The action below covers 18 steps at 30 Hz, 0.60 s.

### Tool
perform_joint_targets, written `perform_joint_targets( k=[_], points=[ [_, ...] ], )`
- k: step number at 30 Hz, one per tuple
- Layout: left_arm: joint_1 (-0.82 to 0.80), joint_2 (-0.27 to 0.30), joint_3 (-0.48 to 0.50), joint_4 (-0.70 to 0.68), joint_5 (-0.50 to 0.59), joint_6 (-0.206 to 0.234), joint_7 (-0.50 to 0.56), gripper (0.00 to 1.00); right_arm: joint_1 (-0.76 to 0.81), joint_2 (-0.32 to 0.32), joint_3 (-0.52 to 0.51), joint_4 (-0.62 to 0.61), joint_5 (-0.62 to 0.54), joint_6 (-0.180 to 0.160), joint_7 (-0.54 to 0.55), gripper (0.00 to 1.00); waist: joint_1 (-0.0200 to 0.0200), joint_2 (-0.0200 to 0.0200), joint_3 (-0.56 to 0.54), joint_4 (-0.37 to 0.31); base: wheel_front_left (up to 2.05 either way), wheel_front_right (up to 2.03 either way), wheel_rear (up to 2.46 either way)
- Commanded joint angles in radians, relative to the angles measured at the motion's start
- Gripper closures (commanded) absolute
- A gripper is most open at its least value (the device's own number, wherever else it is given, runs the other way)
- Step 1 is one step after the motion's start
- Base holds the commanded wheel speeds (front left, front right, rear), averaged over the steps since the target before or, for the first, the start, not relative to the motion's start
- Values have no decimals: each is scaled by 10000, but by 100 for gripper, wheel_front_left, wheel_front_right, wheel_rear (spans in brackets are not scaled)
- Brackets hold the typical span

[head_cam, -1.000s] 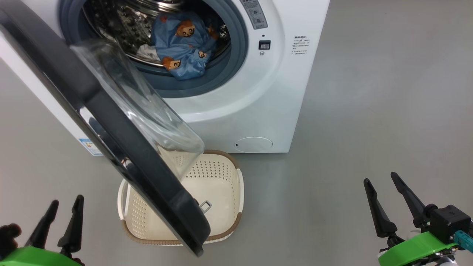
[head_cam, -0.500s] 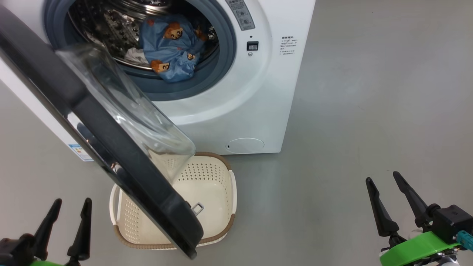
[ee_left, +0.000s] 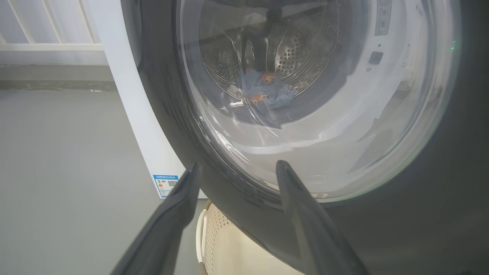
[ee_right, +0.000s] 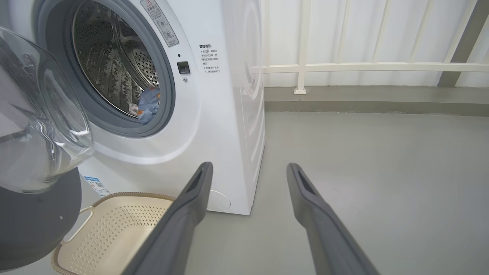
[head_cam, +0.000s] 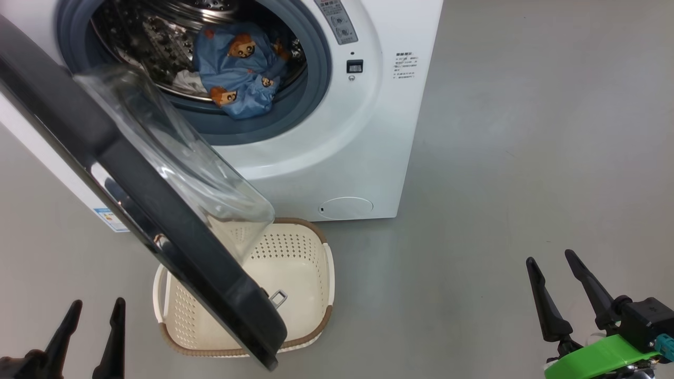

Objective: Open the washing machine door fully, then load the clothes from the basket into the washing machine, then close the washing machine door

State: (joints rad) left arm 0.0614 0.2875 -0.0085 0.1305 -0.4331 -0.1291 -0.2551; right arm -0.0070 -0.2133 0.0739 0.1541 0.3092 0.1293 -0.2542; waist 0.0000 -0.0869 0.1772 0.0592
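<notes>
The washing machine door (head_cam: 63,105) stands swung out to the robot's left, and its glass bowl (head_cam: 174,152) hangs over the basket (head_cam: 287,247). The basket sits on the grey floor (head_cam: 500,158) just in front of the washing machine (head_cam: 337,158), its cream bottom and perforated walls showing (the door hides its left part). The clothes (head_cam: 237,73), light blue with bear prints and a scrap of something pale beside them, lie in the steel drum (head_cam: 158,47) just behind the gasket (head_cam: 253,131). The left hand (head_cam: 99,302) is low at the left, fingers spread and holding nothing. In its wrist view the fingertips sit before the door's lower rim, and I cannot tell whether they touch it. The right hand (head_cam: 549,256) is at the lower right, well apart from machine and basket, with its fingers likewise spread and nothing between them
</notes>
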Motion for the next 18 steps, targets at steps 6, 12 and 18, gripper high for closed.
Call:
perform_joint_targets(
  k=[6,12,18],
  points=[
    [-161,186,455,-262,199,-15,-66,0,47,-90,169,-255,-64,14,-76,0,0,0,-11,42,0,0,0],
    [-125,143,462,-302,249,-15,-66,0,55,-91,193,-235,-48,14,-76,0,0,0,-57,75,0,0,0],
    [-89,74,442,-362,261,-15,-66,0,43,-71,225,-217,-52,14,-76,0,0,0,-91,158,0,0,0]
  ],
)
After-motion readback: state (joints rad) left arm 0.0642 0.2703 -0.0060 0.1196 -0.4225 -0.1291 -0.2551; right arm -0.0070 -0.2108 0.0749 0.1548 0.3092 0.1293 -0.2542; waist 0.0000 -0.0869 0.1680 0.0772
